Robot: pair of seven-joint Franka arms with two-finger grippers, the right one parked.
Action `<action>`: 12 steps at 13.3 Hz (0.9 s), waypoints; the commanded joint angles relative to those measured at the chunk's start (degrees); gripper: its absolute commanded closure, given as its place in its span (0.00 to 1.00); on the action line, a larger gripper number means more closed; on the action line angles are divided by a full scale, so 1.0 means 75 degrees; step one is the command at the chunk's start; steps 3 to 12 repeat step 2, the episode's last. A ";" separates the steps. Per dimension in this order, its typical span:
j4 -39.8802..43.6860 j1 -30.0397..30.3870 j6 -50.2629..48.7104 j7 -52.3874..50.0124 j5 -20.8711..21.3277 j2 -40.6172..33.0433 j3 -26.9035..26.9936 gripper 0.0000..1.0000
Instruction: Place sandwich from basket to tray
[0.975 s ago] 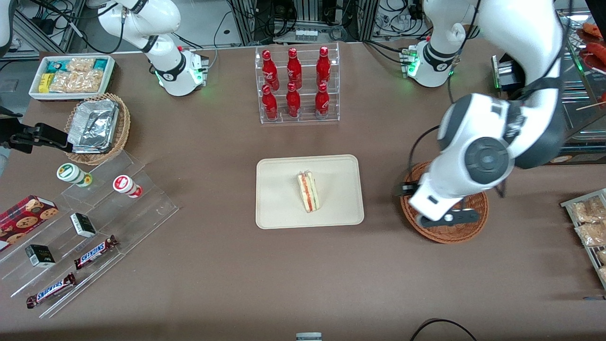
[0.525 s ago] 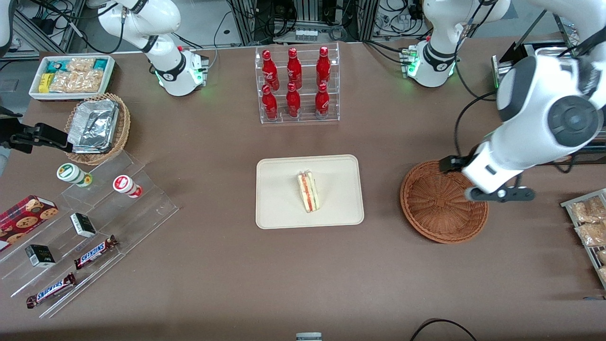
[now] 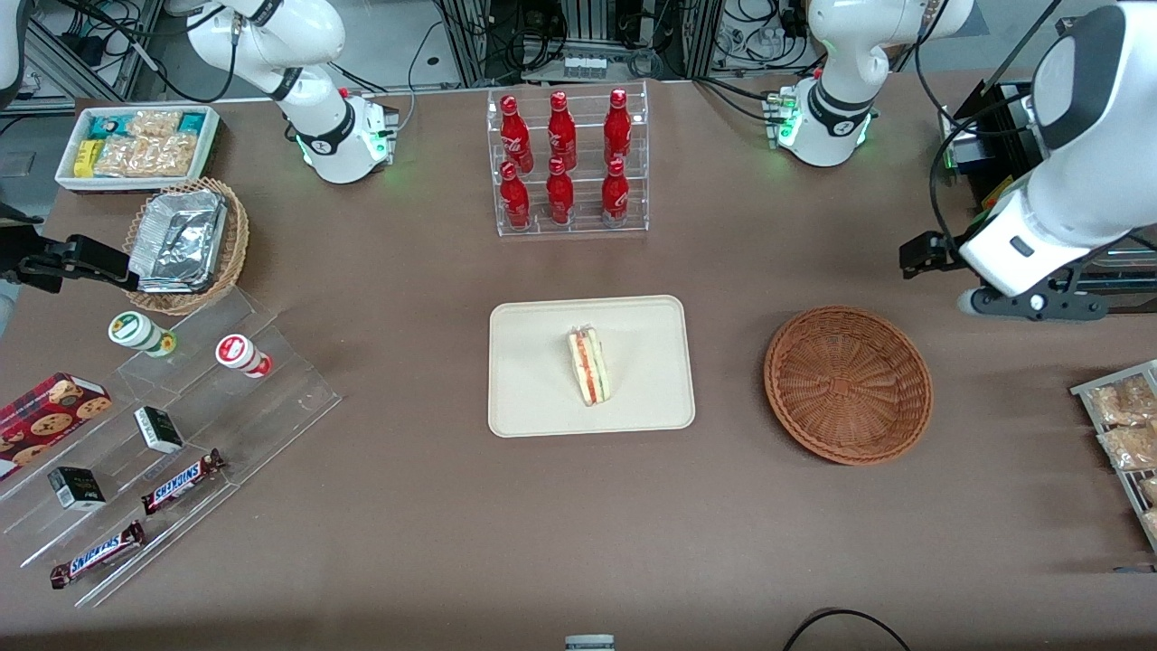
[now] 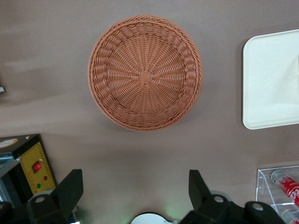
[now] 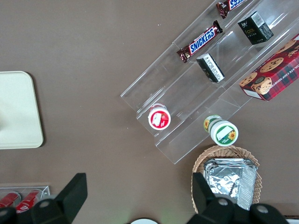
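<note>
The sandwich (image 3: 588, 366) lies on the cream tray (image 3: 533, 344) at the middle of the table, its striped cut edge facing up. Beside the tray, toward the working arm's end, stands the reddish-brown basket (image 3: 848, 384), with nothing in it. My left gripper (image 3: 1030, 304) hangs high over the table, farther from the front camera than the basket and closer to the working arm's end. It is open and holds nothing. The left wrist view shows the gripper (image 4: 135, 186) wide apart, the empty basket (image 4: 145, 77) and a corner of the tray (image 4: 268, 79).
A clear rack of red bottles (image 3: 568, 163) stands farther from the front camera than the tray. A black box with a yellow panel (image 4: 32, 163) sits near the gripper. Snack packets (image 3: 1125, 425) lie at the working arm's end. A foil-filled wicker basket (image 3: 185, 244) and stepped acrylic shelves (image 3: 181, 425) are at the parked arm's end.
My gripper has left the spot over the basket, moving toward the working arm's end and away from the front camera. The basket is now fully uncovered. The sandwich has not moved.
</note>
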 commanded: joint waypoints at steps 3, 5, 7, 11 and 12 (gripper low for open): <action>-0.0116 0.0055 -0.0239 0.0397 -0.0097 -0.0403 0.0147 0.00; -0.0116 0.0055 -0.0239 0.0397 -0.0097 -0.0403 0.0147 0.00; -0.0116 0.0055 -0.0239 0.0397 -0.0097 -0.0403 0.0147 0.00; -0.0116 0.0055 -0.0239 0.0397 -0.0097 -0.0403 0.0147 0.00; -0.0116 0.0055 -0.0239 0.0397 -0.0097 -0.0403 0.0147 0.00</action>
